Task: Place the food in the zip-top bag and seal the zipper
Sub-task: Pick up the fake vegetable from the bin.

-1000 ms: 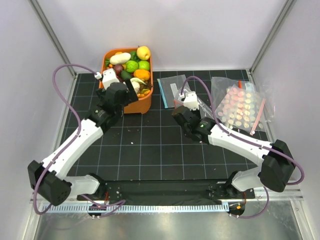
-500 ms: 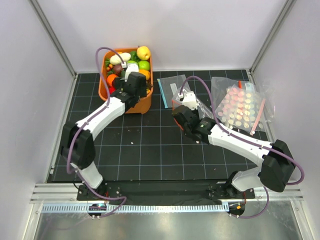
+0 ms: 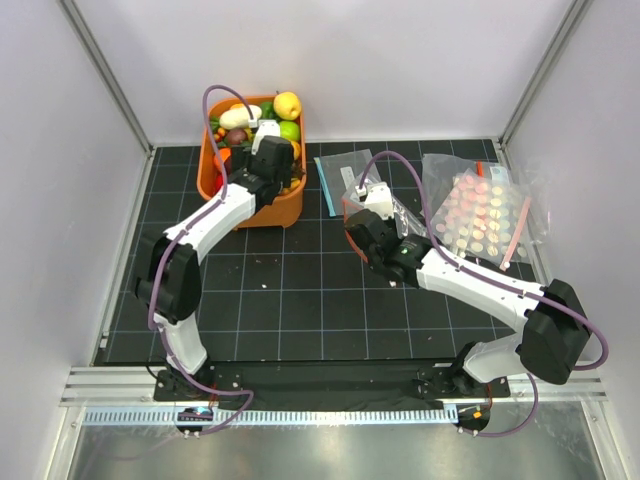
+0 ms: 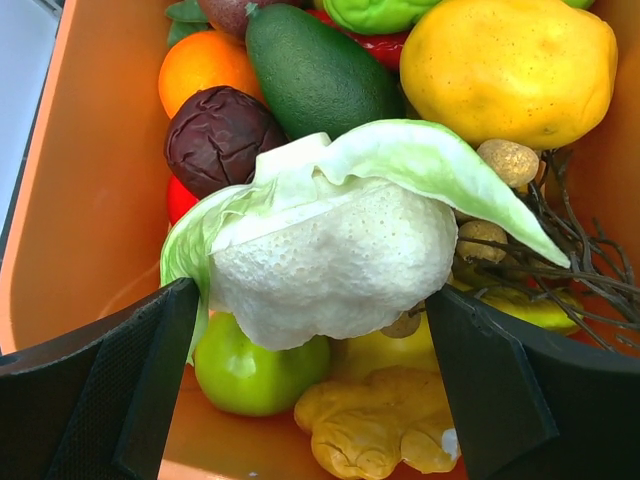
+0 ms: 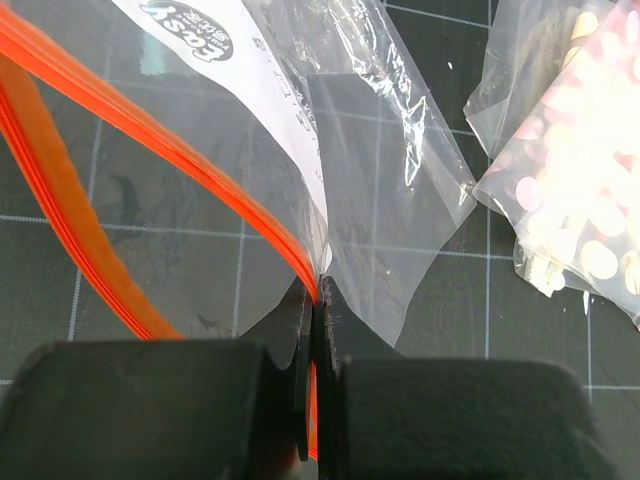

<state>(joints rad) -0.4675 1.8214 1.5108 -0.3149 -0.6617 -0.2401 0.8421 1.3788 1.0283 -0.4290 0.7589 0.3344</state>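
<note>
Crinkly clear film: the zip-top bag [image 5: 385, 230] should be limp and slippery, so my right hand [image 5: 316, 400] is clamped on its stiffer zipper [image 5: 200, 170]. Left hand [image 4: 310, 400] gapes empty astride the light, firm-looking cauliflower [image 4: 330, 255] in the orange tub [image 3: 265, 214]; I'd squeeze its white head. Only the right wrist view shows that pinch; overhead, the bag hangs from the gripper right of the tub.

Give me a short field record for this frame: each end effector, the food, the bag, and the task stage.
left end effector: open, fingers either side of the cauliflower
right end effector: shut on the zipper at the bag's edge
food: piled in the orange bin
zip-top bag: zipper strips apart, no food seen inside
task stage: nothing bagged yet
</note>
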